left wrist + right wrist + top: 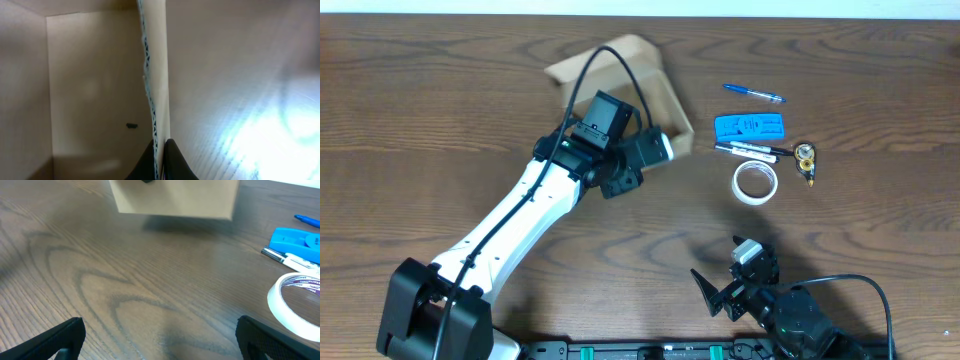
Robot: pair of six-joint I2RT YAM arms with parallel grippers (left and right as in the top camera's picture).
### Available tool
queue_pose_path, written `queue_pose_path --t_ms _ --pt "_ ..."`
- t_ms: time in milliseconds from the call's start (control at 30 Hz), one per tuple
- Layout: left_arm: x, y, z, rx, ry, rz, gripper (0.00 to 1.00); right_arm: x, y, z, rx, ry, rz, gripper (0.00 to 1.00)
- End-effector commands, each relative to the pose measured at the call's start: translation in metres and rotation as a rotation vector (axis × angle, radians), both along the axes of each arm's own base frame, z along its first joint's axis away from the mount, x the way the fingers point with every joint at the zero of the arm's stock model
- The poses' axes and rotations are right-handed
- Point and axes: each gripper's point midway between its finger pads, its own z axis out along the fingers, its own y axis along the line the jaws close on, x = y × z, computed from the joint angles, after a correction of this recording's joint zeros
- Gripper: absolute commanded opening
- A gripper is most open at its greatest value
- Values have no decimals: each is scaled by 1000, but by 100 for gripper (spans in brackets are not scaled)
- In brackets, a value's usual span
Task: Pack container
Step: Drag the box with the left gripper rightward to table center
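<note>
From overhead, a dark wood table (470, 120) holds one tan cardboard container (625, 75) at upper centre, with its flap open. One white left arm (520, 215) reaches up from the lower left, and the left gripper (660, 147) meets the container's near right wall. To the right of the container lie one blue pen (753, 93), one blue flat item (748, 126), two white markers (752, 150), one small gold-and-black item (806, 155) and one tape roll (756, 181), all clustered near each other. The right gripper (730, 290) hovers near the front edge, well apart from everything. In the left wrist view, two dark fingertips (173, 159) pinch the raw edge of a container wall, with the bare interior showing to the left. In the right wrist view, the right gripper's two fingers are spread wide over bare wood, with the container ahead and the tape roll off to the right.
</note>
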Motion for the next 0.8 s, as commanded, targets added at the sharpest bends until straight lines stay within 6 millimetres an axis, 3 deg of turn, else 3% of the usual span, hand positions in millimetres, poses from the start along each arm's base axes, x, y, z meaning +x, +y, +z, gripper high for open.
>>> queue_pose_path --t_ms 0,400,767 --pt "-11 -21 22 -60 -79 -262 5 -1 1 0 10 4 3 99" --pt "-38 -21 8 -64 15 -396 6 -1 1 0 10 4 3 99" --pt "-35 -16 -21 -4 64 -402 5 -1 1 0 10 4 3 99"
